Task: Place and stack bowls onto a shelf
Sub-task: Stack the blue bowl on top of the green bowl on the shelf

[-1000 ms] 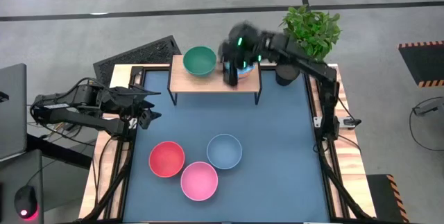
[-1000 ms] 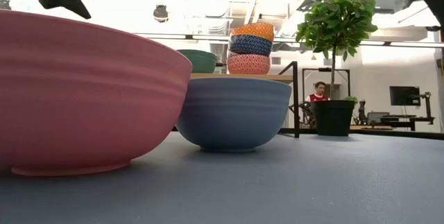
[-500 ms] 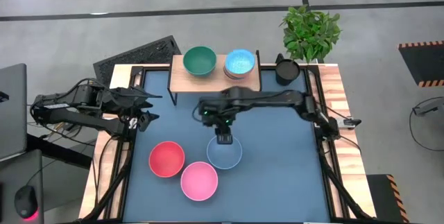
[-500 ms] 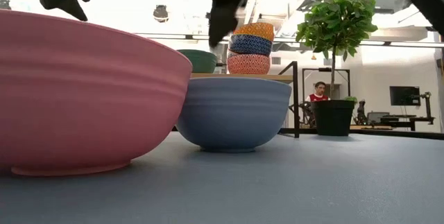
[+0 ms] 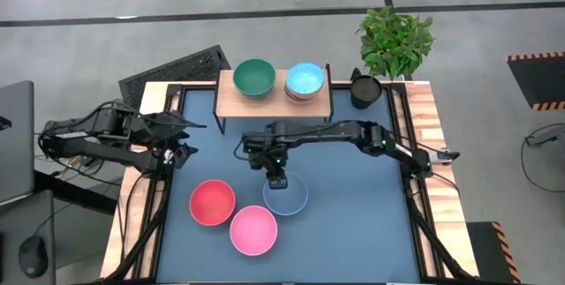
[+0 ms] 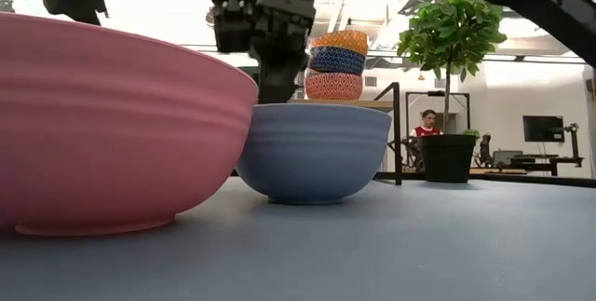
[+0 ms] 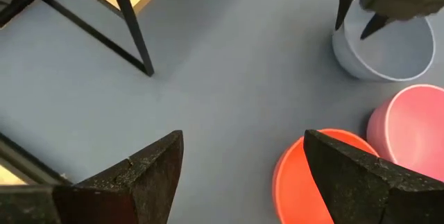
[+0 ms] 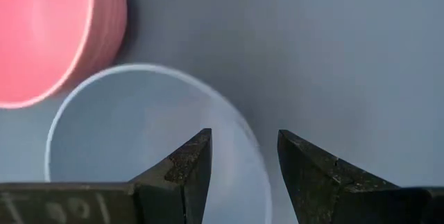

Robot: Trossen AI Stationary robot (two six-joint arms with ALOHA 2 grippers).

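The grey-blue bowl (image 5: 288, 197) stands on its base on the blue table, with the red bowl (image 5: 212, 202) and the pink bowl (image 5: 253, 229) to its near left. My right gripper (image 8: 244, 151) is open and points down over the grey-blue bowl's far rim (image 8: 239, 116), one finger inside the rim and one outside, with no touch showing. On the wooden shelf (image 5: 274, 101) at the far edge sit a green bowl (image 5: 253, 77) and a stack of small patterned bowls (image 5: 305, 80). My left gripper (image 7: 243, 161) hangs open above the table's left side.
A potted plant (image 5: 395, 38) stands at the far right corner, beside the shelf. The right arm (image 5: 353, 131) stretches across the table's middle. Bare blue table surface (image 5: 362, 214) lies to the right of the bowls.
My right gripper has left the small stack on the shelf, swung toward the table's near edge and dropped to the grey-blue bowl's far rim, tipping to point steeply down. No bowl has moved.
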